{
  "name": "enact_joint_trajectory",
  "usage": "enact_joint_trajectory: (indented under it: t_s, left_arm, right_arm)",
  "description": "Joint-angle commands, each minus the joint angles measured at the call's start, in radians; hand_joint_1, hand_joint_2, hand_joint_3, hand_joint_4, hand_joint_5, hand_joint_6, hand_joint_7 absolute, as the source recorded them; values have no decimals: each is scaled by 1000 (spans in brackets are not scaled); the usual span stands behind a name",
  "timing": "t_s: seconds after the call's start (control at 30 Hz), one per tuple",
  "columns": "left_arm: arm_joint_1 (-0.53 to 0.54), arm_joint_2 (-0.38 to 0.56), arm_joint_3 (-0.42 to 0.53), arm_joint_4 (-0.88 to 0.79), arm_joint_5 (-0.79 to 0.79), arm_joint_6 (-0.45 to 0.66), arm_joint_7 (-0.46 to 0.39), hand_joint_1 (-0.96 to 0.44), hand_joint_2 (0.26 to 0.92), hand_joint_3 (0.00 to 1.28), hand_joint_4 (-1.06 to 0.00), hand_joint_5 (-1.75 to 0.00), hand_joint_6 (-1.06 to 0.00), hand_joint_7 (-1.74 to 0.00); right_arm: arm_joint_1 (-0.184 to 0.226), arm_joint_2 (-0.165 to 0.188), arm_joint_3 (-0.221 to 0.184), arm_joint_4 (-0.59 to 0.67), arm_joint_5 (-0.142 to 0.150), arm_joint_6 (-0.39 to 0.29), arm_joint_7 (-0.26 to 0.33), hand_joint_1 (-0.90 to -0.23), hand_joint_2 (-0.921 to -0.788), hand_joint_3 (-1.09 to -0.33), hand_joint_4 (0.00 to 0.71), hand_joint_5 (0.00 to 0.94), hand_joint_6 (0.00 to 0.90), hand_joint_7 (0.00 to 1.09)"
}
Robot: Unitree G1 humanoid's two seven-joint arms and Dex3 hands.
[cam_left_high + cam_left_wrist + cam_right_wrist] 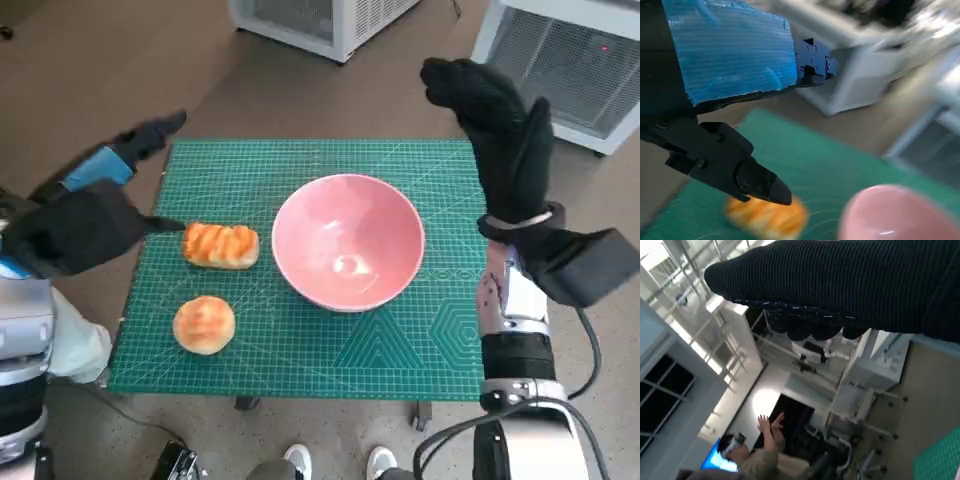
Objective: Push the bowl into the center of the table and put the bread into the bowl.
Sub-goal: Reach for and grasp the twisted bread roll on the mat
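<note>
Bowl [348, 242], pink, sits near the middle of the green mat [300, 350] with a long bread [221, 245] just beside it and a round bread [204, 324] nearer the edge, while the left hand [110, 170] and right hand [490, 120] hang spread and hold nothing, the right one's fingers mostly hidden in its wrist view.

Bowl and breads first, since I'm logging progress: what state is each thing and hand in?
Bowl: upright, empty, near the mat's centre.
Long bread: on the mat, beside the bowl.
Round bread: on the mat.
Left hand: holds nothing.
Right hand: raised, holds nothing.
</note>
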Motion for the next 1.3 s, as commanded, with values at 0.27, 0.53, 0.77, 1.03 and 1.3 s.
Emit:
enact_joint_trajectory:
  t_s: [0.27,0.53,0.77,1.03,1.3]
  left_arm:
    - [-25,-46,-148,116,81,2,22,-203,720,6,-22,-2,-194,-6]
    - [-88,-116,-233,331,119,-38,56,-219,720,8,-21,0,-191,-1]
    - [-154,-179,-288,572,146,-131,138,-223,723,7,-34,-6,-189,0]
    - [-213,-237,-344,774,192,-212,224,-217,731,8,-88,-19,-203,-6]
    - [-254,-275,-375,917,215,-276,277,-89,773,19,-220,-24,-329,-34]
  right_arm:
    - [12,12,7,23,1,18,1,-640,-921,-744,208,5,103,455]
    - [6,19,7,32,9,23,9,-644,-921,-746,207,3,91,476]
    - [9,24,8,27,14,28,15,-646,-921,-747,205,2,83,489]
    - [12,23,7,23,20,33,23,-647,-921,-748,204,1,75,502]
    - [13,22,4,21,25,37,29,-648,-921,-747,205,1,68,516]
